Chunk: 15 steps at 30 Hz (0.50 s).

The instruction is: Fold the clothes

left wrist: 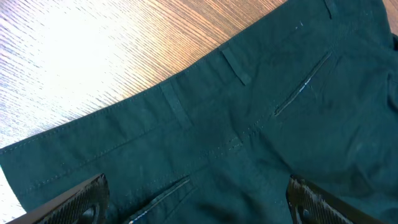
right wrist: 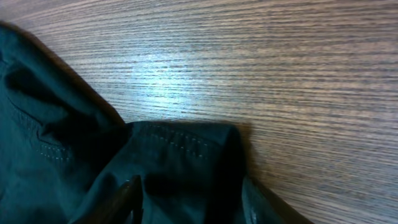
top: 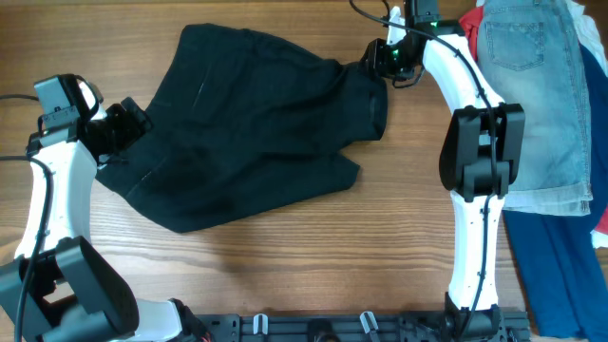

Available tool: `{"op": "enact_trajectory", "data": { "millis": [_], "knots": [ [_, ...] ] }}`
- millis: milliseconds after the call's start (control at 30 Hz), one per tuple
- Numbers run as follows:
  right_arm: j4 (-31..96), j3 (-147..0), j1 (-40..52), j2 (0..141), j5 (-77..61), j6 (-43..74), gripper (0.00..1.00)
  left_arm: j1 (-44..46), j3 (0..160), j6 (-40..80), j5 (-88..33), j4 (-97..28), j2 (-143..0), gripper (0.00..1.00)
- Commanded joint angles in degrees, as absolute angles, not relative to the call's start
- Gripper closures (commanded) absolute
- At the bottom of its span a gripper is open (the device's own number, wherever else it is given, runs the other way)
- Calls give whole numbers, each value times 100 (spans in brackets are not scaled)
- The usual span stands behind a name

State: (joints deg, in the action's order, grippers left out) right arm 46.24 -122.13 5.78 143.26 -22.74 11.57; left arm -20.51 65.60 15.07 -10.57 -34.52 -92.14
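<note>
The clothes (top: 256, 123), a black garment, lie spread on the wooden table, waistband to the left and leg ends to the right. My left gripper (top: 128, 123) hovers at the waistband's left end. In the left wrist view it (left wrist: 198, 186) stands wide open above the black fabric (left wrist: 261, 137), a belt loop and a pocket slit showing. My right gripper (top: 380, 59) sits at the garment's upper right corner. In the right wrist view it (right wrist: 193, 199) is open, its fingers apart with a stitched hem fold (right wrist: 174, 146) lying between them.
Light-blue denim shorts (top: 532, 95) lie at the right edge beside a red cloth (top: 470, 19) and over a dark blue cloth (top: 560, 266). Bare wood table (top: 285, 275) stretches along the front and at the far left.
</note>
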Motion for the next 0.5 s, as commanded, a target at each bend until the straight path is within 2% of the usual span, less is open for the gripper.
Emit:
{"op": "enact_trajectory", "data": {
  "millis": [0,233,467],
  "knots": [
    [4569,-12215,408,14379,-2818,1243,46,-2034,6536,1391,-1046,-3448,-9161,9],
    [4464,-12215,722,14433,-2958,1247,47,-2034,6536,1391,-1048,-3450,-9161,9],
    [4512,-12215,937,14503,-2661,1669,57,-2034,6536,1391,-1048,-3492,-9161,9]
  ]
}}
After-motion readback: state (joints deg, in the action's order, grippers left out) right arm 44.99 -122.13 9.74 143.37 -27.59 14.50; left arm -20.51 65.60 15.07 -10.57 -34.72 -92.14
